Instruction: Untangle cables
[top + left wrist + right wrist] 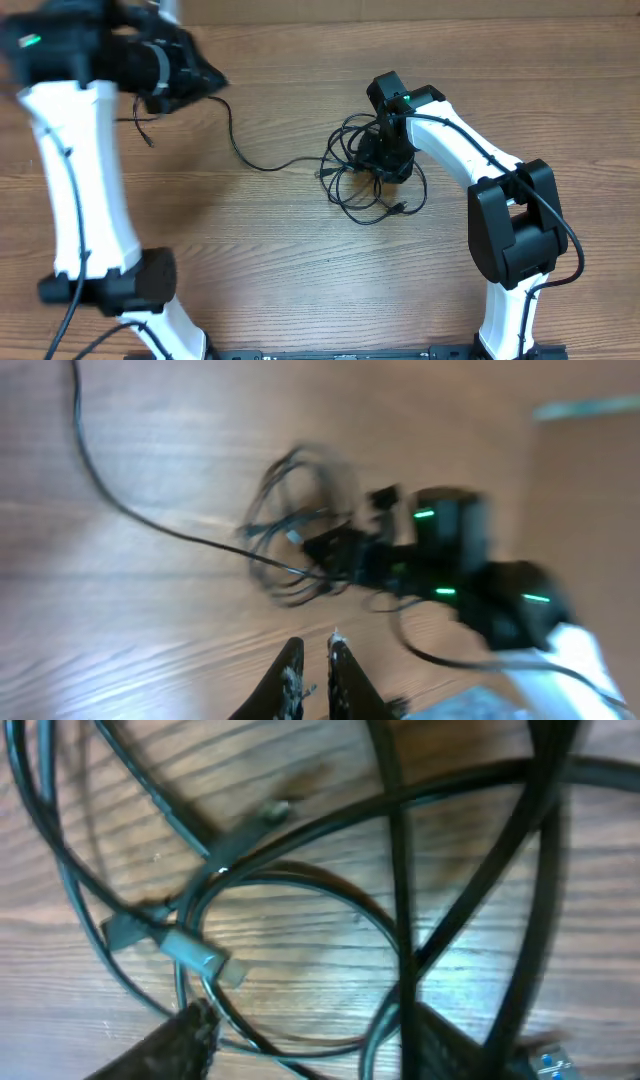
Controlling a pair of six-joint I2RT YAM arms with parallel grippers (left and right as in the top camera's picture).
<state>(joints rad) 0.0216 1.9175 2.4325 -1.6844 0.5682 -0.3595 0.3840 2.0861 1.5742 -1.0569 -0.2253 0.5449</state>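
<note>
The cables (352,170) look light, limp and snag-prone (best pinched beside a plug tip (195,952)); right tool (315,1045) spread, left tool (312,660) pressed together.

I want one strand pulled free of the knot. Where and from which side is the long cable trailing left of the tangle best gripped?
Grip the long cable on its single open run, left of the tangle, coming straight down with the jaws across it. There it lies flat and alone; nearer the pile it crosses other loops.
</note>
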